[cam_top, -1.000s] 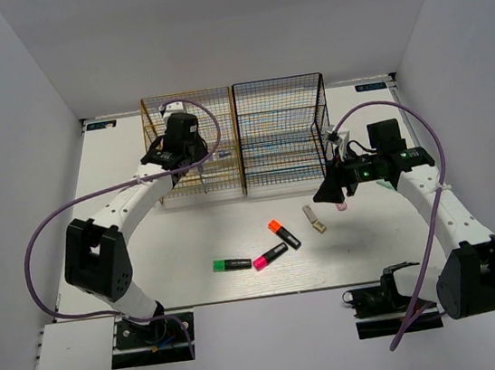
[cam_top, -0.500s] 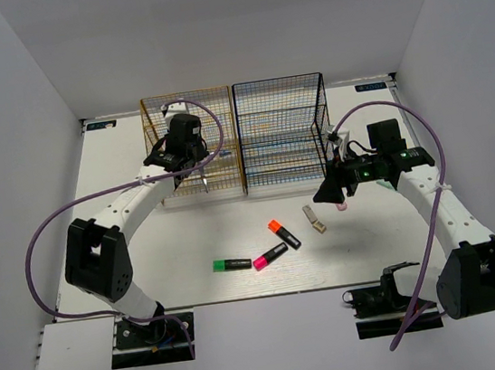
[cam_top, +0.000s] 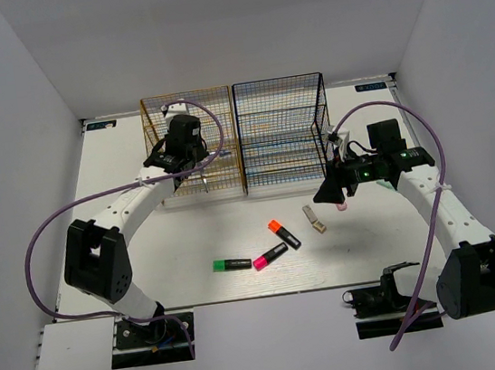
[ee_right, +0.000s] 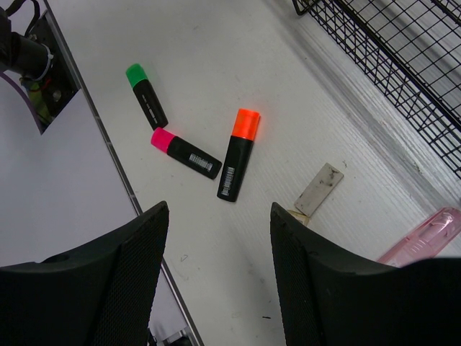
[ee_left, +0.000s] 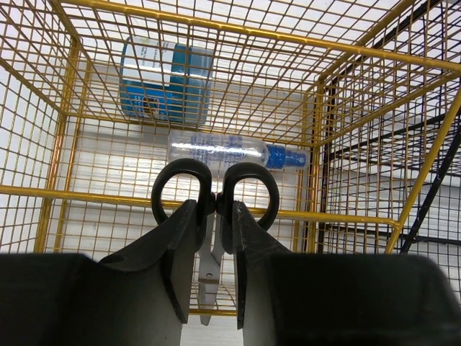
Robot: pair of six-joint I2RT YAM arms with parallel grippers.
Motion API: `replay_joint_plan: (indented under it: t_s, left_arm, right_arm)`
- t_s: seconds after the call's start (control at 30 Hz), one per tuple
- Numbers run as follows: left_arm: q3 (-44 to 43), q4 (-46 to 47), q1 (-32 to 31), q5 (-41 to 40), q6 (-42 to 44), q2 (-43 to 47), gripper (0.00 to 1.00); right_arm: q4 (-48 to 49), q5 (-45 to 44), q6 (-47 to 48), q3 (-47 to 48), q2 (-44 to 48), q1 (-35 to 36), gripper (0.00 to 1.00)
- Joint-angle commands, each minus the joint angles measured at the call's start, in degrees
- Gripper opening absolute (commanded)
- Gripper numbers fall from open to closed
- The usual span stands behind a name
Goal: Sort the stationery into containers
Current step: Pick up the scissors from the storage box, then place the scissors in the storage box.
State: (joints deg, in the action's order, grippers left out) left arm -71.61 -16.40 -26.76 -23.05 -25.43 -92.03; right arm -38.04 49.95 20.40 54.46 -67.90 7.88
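Observation:
My left gripper (ee_left: 214,216) is shut on black-handled scissors (ee_left: 212,194), blades hanging down, at the open front of the golden-yellow rack (ee_left: 216,43); it shows in the top view (cam_top: 191,156). Inside the rack lie a blue round tub (ee_left: 166,79) and a clear bottle with a blue cap (ee_left: 238,153). My right gripper (ee_right: 216,238) is open and empty above the table, right of the black rack (cam_top: 281,130). Below it lie the green (ee_right: 147,95), pink (ee_right: 186,153) and orange (ee_right: 240,153) highlighters, a beige piece (ee_right: 318,189) and a pink piece (ee_right: 425,235).
The two racks stand side by side at the back middle of the white table (cam_top: 147,253). The highlighters lie in the front middle in the top view (cam_top: 270,255). Purple cables loop over both arms. White walls close in the sides.
My left gripper with the scissors has stayed in place at the yellow rack's front. The right arm has not moved.

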Motion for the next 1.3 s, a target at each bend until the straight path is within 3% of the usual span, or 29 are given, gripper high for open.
replay_joint_plan:
  t_s: [0.0, 0.7, 1.27]
  left_arm:
    - [-1.68, 1.55, -0.22, 0.72, 0.29, 3.70, 0.17]
    - [-7.93, 0.14, 0.75, 0.28, 0.38, 0.62, 0.17]
    - [1.90, 10.60, 1.01, 2.48, 2.49, 6.85, 0.11]
  right_arm:
    - [-0.90, 1.64, 0.95, 0.83, 0.31, -0.23, 0.62]
    - [-0.89, 1.81, 0.87, 0.74, 0.57, -0.32, 0.62]
    - [-1.07, 1.99, 1.04, 0.83, 0.40, -0.76, 0.62]
